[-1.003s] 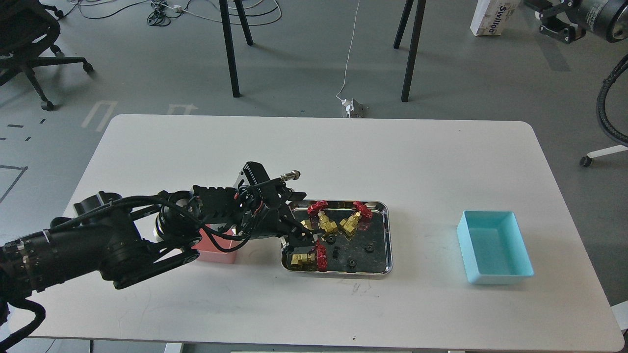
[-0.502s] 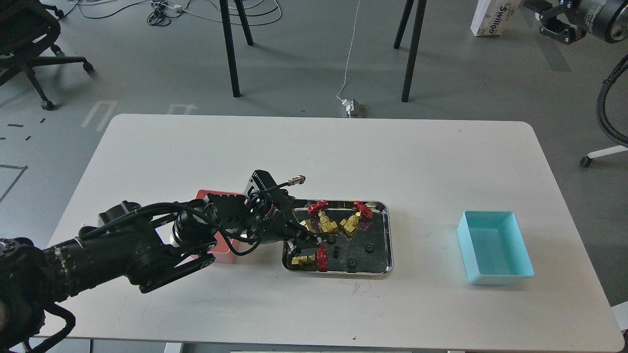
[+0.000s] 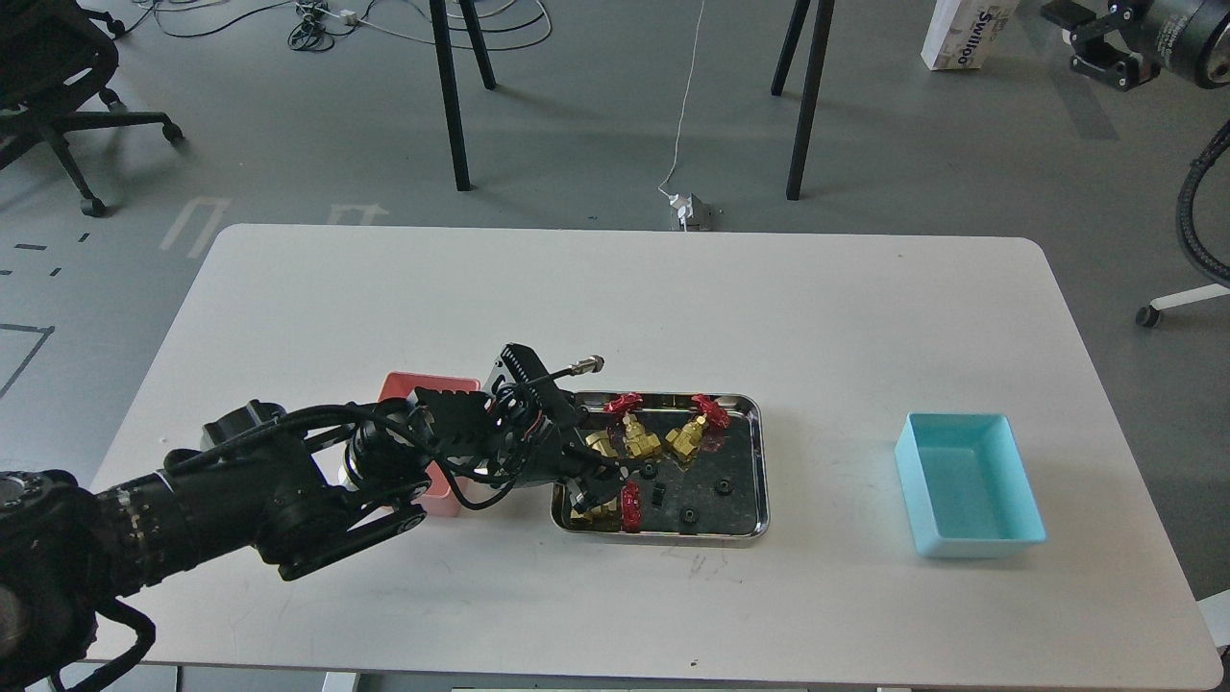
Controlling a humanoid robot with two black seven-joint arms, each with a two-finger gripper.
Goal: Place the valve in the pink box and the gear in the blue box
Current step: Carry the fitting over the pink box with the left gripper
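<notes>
Nothing is seen sorted yet: the blue box [image 3: 969, 483], near the counter's [image 3: 615, 288] right edge, is empty, while valves and gears are left in the steel tray [image 3: 759, 461]. The left claw [image 3: 598, 492] is lowered over the valve [image 3: 605, 506]; its grip cannot be told.

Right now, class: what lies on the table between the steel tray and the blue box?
Head view: only bare white table lies between the steel tray and blue box.

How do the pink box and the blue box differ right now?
The pink box sits left of the steel tray, largely hidden behind the left arm; the blue box sits well right of the tray in full view. The left end effector works over the tray beside the pink box; nothing is near the blue box. The blue box looks empty; the pink box's inside is hidden. Both are rectangular bins on the white table.
</notes>
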